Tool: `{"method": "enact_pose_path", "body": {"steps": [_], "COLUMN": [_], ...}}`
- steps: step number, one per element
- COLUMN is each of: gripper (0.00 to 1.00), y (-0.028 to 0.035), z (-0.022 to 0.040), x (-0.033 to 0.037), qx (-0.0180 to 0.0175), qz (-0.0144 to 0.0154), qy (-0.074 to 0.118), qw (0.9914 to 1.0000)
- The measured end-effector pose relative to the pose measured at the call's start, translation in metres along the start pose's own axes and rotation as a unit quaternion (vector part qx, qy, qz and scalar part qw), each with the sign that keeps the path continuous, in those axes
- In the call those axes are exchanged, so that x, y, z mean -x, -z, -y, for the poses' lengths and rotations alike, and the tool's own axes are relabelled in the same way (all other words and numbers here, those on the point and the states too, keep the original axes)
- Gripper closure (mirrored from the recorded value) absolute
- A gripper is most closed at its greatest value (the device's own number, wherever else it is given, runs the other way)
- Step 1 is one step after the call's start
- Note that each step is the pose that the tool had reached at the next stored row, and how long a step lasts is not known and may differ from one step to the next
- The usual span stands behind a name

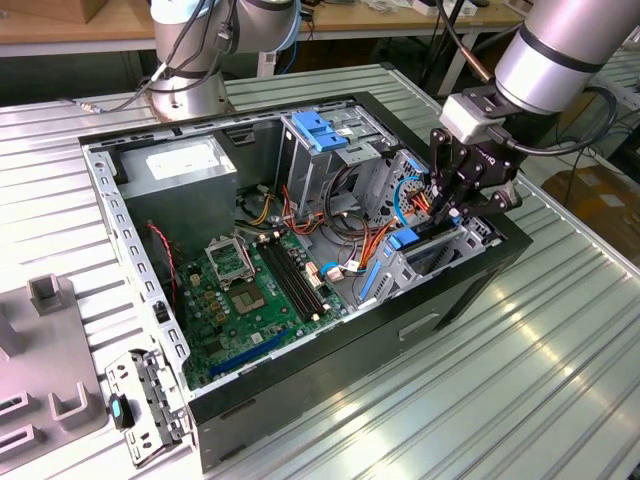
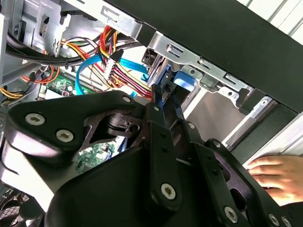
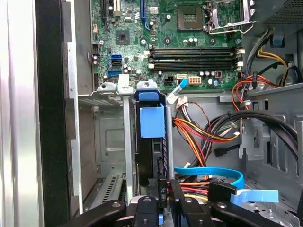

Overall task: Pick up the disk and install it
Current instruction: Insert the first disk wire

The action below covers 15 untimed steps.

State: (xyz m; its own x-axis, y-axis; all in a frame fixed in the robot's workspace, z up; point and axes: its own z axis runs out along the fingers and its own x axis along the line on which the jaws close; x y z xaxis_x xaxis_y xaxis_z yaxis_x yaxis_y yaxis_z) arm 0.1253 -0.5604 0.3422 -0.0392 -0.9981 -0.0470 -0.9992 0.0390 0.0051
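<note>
Inside an open black desktop computer case lying on a ribbed metal table, the robot arm's black gripper reaches down into the drive bay at the exterior view's right. In the first wrist view, the disk, a flat dark hard drive with blue plastic rails, stands on edge in a slot of the grey metal drive bay, a blue tab at its upper end. The gripper's slim black fingers sit close together on either side of the disk's near edge, and the jaws are opening. In the second wrist view, the fingers run up to the same blue rail piece, beside a bundle of red, yellow and black power cables and a light blue flat data cable.

The green motherboard with its empty processor socket and black memory slots lies on the case floor. A grey power-supply box with a white label sits in the far corner, and a grey drive cage with a blue plastic latch stands next to it. A person's hand rests near the case's outer edge in the second wrist view. On the table in front of the case lies a loose grey metal bracket.
</note>
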Motion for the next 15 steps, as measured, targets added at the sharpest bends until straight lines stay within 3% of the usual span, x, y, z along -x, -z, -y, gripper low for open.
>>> {"method": "enact_pose_path", "body": {"steps": [6, 12, 13, 15], "gripper": [0.75, 0.75, 0.77, 0.89], "y": [0.0111, 0.0127, 0.0127, 0.0127], "z": [-0.0001, -0.0001, -0.0001, -0.0001], "x": [0.0005, 0.0006, 0.0006, 0.0006], "qx": [0.0000, -0.0003, -0.0003, -0.0003], "qz": [0.0001, 0.0001, 0.0000, 0.0001], "qy": [0.000, 0.000, 0.000, 0.000], "qw": [1.00000, 1.00000, 1.00000, 1.00000]}}
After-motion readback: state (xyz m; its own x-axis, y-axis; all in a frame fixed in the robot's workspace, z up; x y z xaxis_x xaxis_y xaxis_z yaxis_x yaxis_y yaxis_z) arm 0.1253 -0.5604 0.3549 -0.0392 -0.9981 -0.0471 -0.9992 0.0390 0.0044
